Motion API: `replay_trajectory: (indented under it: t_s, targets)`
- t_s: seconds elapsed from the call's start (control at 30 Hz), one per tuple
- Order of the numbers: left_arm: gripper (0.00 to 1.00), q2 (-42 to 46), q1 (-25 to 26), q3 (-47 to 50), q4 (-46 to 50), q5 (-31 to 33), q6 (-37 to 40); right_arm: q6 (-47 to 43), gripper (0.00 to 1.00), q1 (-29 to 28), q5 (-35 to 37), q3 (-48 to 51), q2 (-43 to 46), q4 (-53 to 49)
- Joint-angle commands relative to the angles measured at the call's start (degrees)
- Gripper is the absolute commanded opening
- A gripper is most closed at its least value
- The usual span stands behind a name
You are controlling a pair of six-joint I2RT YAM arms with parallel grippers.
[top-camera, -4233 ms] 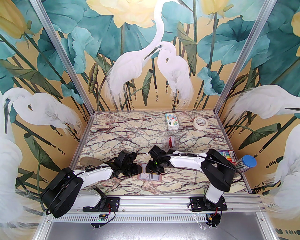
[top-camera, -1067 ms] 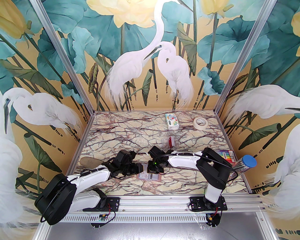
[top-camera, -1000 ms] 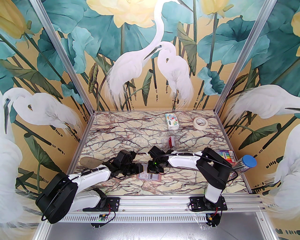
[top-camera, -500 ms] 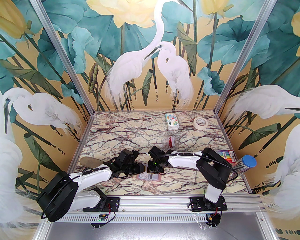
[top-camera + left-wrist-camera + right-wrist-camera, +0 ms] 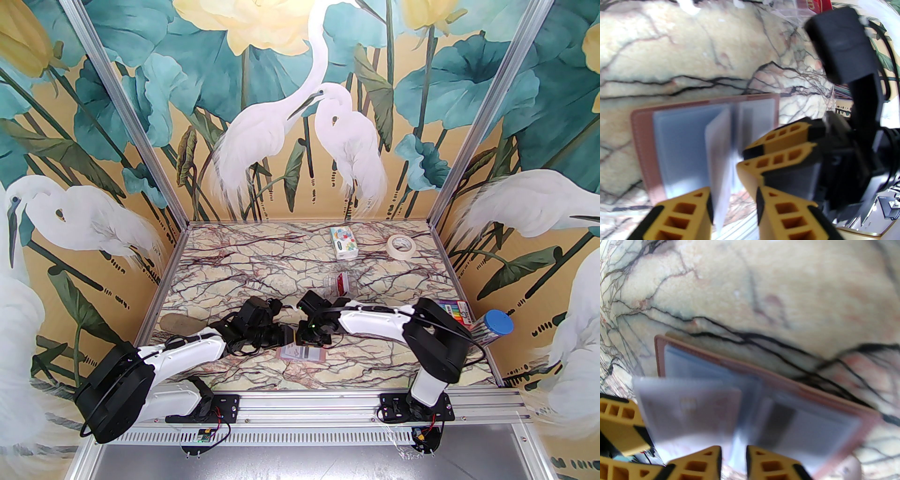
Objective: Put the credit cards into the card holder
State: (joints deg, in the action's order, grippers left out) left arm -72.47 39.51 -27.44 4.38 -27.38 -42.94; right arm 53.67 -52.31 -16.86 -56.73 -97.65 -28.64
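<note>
First, look at the left of the desk (image 5: 225, 262) and find the left arm (image 5: 187, 349) stretched low toward the middle. Then see the left jaws, open, with a wide gap between the yellow fingers (image 5: 677, 215). Notice a thin clear sleeve (image 5: 719, 150) standing up in that gap, just beside one finger. Next, find the card holder (image 5: 300, 355) lying open and flat on the desk, near the front edge, right under both jaws. Pink at the rim, with pale clear pockets inside. Look in its right half for a grey card (image 5: 308, 354) with a dark stripe, tucked in a pocket. Spot a blurry card (image 5: 689, 404) with a small chip, raised a bit above the pockets. Move on to the right jaws, low over the holder, close beside the left jaws. Open just a little, with a thin gap. Too blurry to tell about a pinch on anything. Farther back, find a red card (image 5: 342, 282) in a clear stand (image 5: 329, 281), well apart from the holder. Last, see a tissue pack (image 5: 344, 243), a roll of tape (image 5: 401, 245), a pack of pens (image 5: 453, 311) and a tube (image 5: 498, 323) with a blue cap along the right.
</note>
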Motion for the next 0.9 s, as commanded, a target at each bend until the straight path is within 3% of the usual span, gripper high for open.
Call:
replay_trajectory:
  t_s: [0.0,0.4,0.87]
  targets:
    - [0.4,-0.4,1.4,-1.9,-2.4,-1.4,-1.6,-1.4,0.31,2.0,2.6,0.1,4.9,-4.0]
    - [0.46,-7.9,4.7,-4.8,-10.0,-2.4,-3.5,-2.8,0.32,11.3,4.2,6.6,17.1,-7.7]
    - [0.5,-14.2,6.0,-6.6,-14.5,-3.6,-3.7,-2.0,0.32,13.1,4.8,9.7,20.8,-7.6]
